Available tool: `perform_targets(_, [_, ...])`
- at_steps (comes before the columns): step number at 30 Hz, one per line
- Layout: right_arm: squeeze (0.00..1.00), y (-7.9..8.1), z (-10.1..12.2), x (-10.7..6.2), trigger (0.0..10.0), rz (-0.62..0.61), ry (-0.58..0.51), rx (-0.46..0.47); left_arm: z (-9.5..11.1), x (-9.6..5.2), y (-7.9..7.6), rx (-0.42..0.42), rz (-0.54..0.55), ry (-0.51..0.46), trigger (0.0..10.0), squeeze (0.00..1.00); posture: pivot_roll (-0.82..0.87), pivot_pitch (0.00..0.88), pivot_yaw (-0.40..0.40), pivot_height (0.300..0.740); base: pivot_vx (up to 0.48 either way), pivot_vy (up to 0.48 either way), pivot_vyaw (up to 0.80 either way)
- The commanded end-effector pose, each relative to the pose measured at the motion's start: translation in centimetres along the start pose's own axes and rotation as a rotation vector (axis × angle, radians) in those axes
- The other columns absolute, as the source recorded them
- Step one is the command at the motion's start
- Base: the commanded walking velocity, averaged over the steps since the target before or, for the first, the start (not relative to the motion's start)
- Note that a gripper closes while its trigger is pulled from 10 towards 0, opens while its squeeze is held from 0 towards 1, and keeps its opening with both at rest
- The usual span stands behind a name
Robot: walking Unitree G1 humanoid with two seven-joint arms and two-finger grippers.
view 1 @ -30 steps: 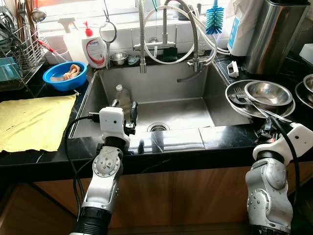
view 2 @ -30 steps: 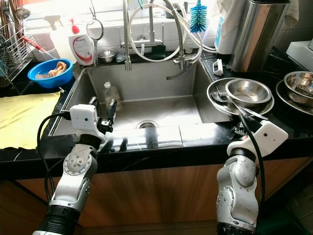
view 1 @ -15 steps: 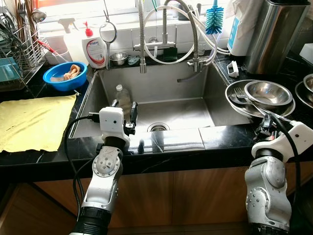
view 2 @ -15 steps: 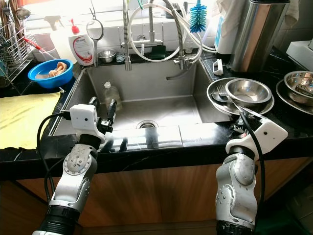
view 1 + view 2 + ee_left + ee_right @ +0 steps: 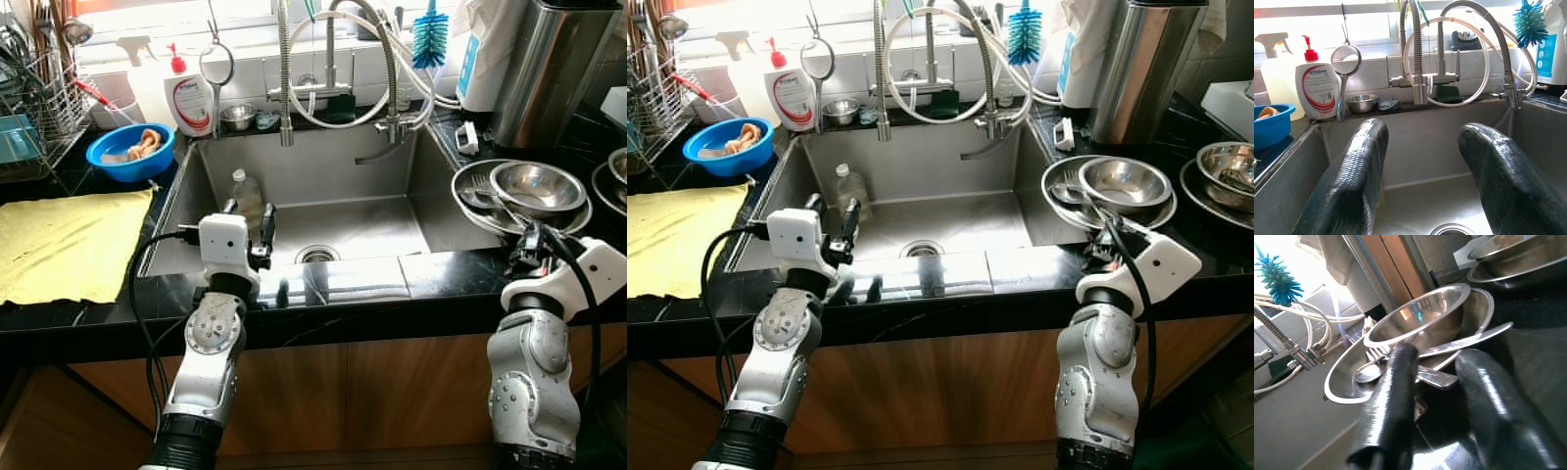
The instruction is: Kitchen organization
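Note:
A steel plate (image 5: 462,201) on the black counter right of the sink holds a steel bowl (image 5: 539,186) and cutlery (image 5: 482,188). My right gripper (image 5: 532,247) is low at the counter's front edge just before that plate, open; the right wrist view has its fingers (image 5: 1393,396) pointing at the bowl (image 5: 1420,318) and a flat utensil handle (image 5: 1474,340) that sticks out over the plate's rim. My left gripper (image 5: 248,220) hovers open over the near left of the sink (image 5: 333,171), close to a clear plastic bottle (image 5: 245,196) lying inside.
A yellow cloth (image 5: 69,240) covers the left counter, with a blue bowl (image 5: 129,149), soap bottle (image 5: 191,98) and dish rack (image 5: 39,88) behind it. Faucet hoses (image 5: 333,59) hang over the sink. A tall steel canister (image 5: 549,69) and more steel bowls (image 5: 1225,171) stand at right.
My right gripper has crept slightly forward and to the left, closer to the plate's near rim. The left arm has stayed where it was.

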State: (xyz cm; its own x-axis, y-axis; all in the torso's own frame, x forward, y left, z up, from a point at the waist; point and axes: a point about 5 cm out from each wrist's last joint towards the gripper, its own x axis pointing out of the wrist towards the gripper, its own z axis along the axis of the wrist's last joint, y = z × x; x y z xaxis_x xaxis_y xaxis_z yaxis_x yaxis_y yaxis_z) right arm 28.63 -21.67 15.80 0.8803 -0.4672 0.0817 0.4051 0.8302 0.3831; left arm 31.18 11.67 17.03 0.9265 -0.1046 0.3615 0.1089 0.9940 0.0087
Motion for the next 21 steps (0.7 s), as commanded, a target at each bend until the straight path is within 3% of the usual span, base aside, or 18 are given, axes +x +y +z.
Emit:
perform_targets(1, [0.0,0.14,-0.26,-0.03,0.0,-0.003,0.01,0.023,0.19,0.1,0.14,0.006,-0.001,-0.005,10.0,0.0,-0.18,0.0,0.096,0.74,0.0,0.0,0.0])
perform_targets(21, [0.0,1.1,-0.08,-0.03,0.0,0.039,-0.006,0.054,0.46,0.34,0.02,0.018,-0.02,-0.019,10.0,0.0,-0.18,0.0,0.103,0.74,0.0,0.0,0.0])
